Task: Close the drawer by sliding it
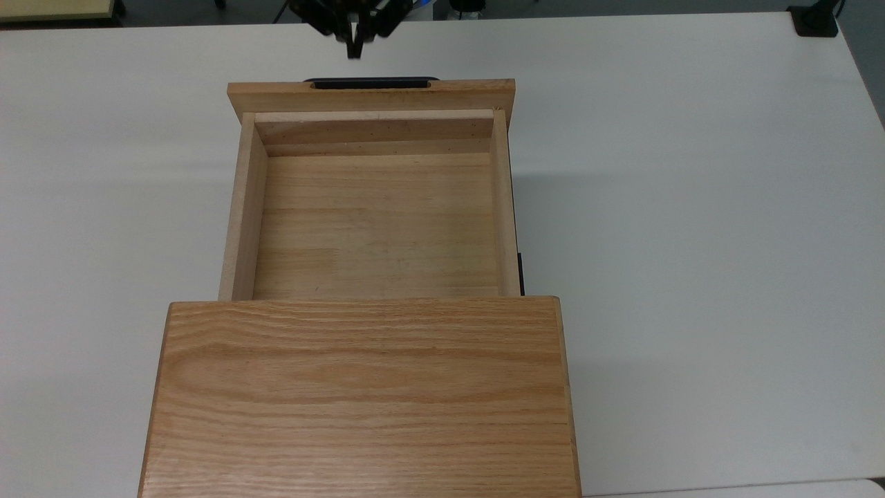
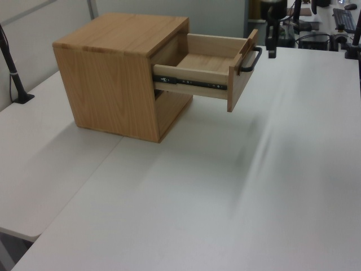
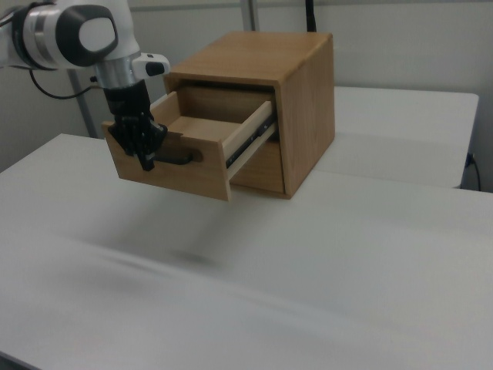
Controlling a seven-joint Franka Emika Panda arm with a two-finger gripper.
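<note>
The drawer [image 1: 377, 221] [image 2: 203, 70] [image 3: 204, 150] stands pulled far out of the oak cabinet [image 1: 359, 394] [image 2: 118, 73] [image 3: 296, 100], and it is empty. A thin black bar handle [image 1: 371, 82] [image 2: 251, 59] [image 3: 181, 158] sits on its front panel. My gripper [image 1: 354, 47] [image 2: 272, 51] [image 3: 146, 160] points down just in front of that panel, a short gap away from the handle, slightly toward the top view's left of the handle's middle. Its fingers are shut with nothing between them.
The cabinet rests on a wide white table [image 1: 691, 207]. A black mount [image 1: 816, 21] sits at the top view's far right corner. A black post [image 2: 11, 68] stands at the left view's left edge. A seam [image 2: 90, 169] splits two tabletops.
</note>
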